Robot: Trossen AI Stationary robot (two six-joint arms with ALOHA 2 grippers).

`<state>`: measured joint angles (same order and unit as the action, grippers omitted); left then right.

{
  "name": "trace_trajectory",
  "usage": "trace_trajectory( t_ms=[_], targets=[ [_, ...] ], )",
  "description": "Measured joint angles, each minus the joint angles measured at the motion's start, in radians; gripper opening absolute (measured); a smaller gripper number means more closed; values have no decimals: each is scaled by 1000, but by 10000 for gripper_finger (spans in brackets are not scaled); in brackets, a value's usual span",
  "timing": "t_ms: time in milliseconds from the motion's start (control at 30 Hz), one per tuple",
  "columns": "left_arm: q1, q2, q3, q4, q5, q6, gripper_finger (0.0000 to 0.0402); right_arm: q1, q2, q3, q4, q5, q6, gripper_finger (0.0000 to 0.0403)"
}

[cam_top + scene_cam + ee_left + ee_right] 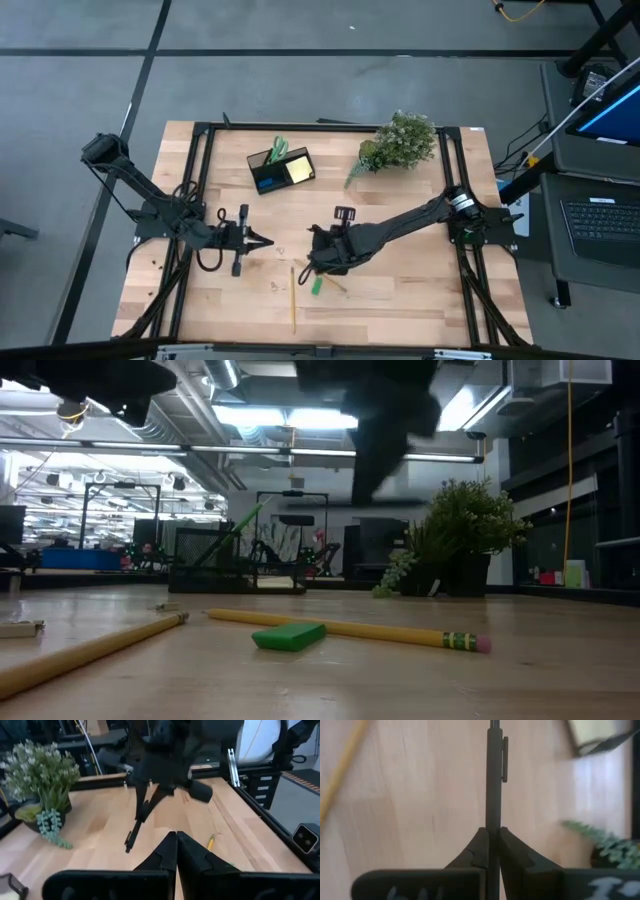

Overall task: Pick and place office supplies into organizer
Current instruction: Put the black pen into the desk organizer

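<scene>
Right gripper raised over the surface near its middle, fingers clamped on a black pen. Left gripper idle toward the left edge, fingers together, nothing held. Organizer near the rear edge, beside the plant. Green block and yellow pencil lying near the front edge.

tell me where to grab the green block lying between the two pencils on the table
Judging by its pose, take the green block across its two long sides, coming straight down from above. It lies flat and low on the table, so a level approach gives the fingers little to pinch. A yellow pencil runs close behind it, so the fingers should straddle the block without catching that.
</scene>
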<state>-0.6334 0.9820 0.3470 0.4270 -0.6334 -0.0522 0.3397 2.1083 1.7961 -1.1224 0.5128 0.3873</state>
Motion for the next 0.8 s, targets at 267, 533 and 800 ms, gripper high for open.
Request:
trace_trajectory(
  t_ms=[267,533,800],
  targets=[
    [0,0,0,26,-4,32,2,0,-160,-51,40,71,-5,24],
    [7,0,0,26,-4,33,2,0,-337,-315,362,70,-53,24],
    [93,39,0,130,7,61,13,-4,-498,-664,1055,-69,-274,24]
  ],
)
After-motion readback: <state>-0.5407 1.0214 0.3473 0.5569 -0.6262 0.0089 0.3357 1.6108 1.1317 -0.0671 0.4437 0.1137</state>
